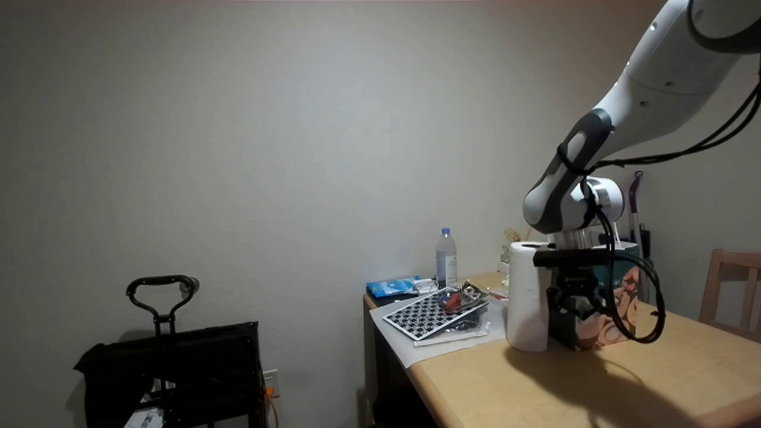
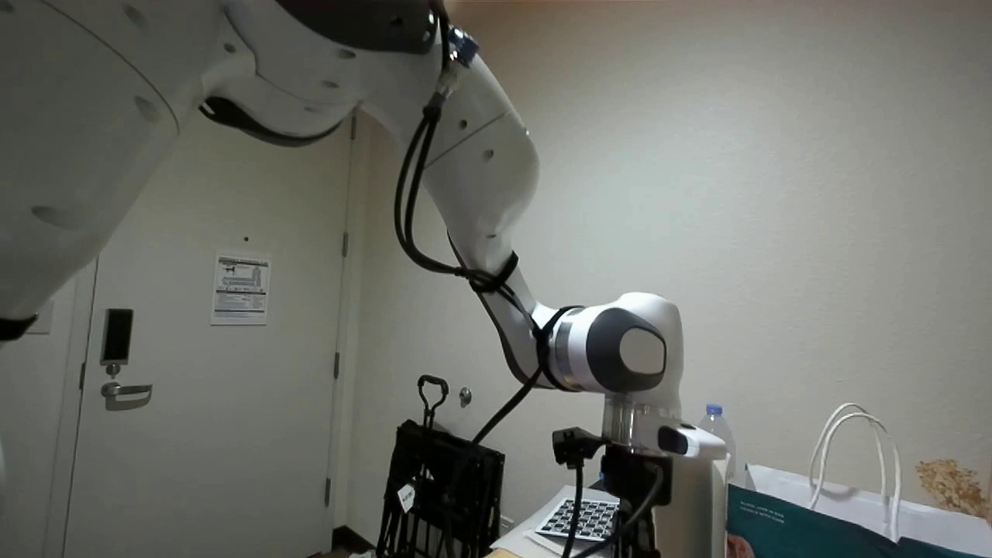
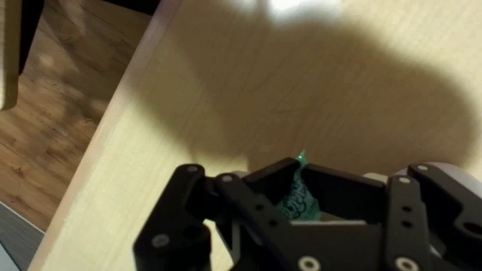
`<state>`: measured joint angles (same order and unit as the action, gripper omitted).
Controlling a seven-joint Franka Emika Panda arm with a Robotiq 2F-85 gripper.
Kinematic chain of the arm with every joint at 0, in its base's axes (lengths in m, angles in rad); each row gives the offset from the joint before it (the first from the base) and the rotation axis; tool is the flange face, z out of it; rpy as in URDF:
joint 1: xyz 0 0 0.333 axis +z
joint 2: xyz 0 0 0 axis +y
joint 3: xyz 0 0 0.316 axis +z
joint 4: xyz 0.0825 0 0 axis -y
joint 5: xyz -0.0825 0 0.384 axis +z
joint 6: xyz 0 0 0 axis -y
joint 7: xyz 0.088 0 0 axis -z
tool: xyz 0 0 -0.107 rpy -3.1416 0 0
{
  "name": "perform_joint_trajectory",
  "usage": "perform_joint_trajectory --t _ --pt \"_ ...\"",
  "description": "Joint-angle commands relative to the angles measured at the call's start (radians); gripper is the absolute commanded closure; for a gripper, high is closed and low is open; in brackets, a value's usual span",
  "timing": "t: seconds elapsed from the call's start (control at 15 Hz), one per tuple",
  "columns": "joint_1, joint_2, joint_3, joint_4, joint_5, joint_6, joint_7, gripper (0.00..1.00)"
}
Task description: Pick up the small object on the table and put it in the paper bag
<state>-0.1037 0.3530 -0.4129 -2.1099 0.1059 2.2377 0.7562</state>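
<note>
A small green wrapped object (image 3: 299, 203) with dark lettering is pinched between the fingertips of my gripper (image 3: 301, 167) in the wrist view. Its pointed end sticks out past the tips. The gripper is shut on it, above the table (image 3: 241, 113). In an exterior view my gripper (image 1: 575, 297) hangs in front of the teal paper bag (image 1: 629, 291), beside the white roll; the held object cannot be made out there. The paper bag (image 2: 821, 531) also shows in an exterior view with white handles upright, low at the right. The bag is out of the wrist view.
A white paper roll (image 1: 527, 303) stands beside the bag. A checkered board (image 1: 431, 315), a blue packet (image 1: 392, 287) and a water bottle (image 1: 446, 261) are at the table's far end. A loop of black cable (image 1: 659, 315) hangs from my wrist. The table edge (image 3: 101, 131) shows in the wrist view.
</note>
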Motion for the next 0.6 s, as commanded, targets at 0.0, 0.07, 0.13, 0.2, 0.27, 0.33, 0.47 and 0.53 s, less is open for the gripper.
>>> perform_joint_trajectory --t 0.0,0.07,0.13,0.2,0.27,0.33,0.47,0.53 --pt "-0.04 -0.027 0.037 -0.005 -0.018 -0.003 0.016 1.0" --pt "-0.045 -0.031 0.042 -0.005 -0.017 -0.004 0.015 1.0" --pt "-0.045 -0.026 0.044 -0.003 -0.017 -0.004 0.015 1.0" --pt "-0.044 -0.017 0.046 -0.001 -0.017 -0.003 0.015 1.0" --pt "-0.037 -0.022 0.045 0.002 -0.023 -0.003 0.028 1.0" --pt "-0.02 -0.062 0.03 -0.011 -0.049 0.026 0.071 1.0" --pt "0.01 -0.157 0.009 -0.036 -0.105 0.054 0.169 1.0" --pt "0.014 -0.181 0.007 -0.031 -0.138 0.062 0.213 1.0"
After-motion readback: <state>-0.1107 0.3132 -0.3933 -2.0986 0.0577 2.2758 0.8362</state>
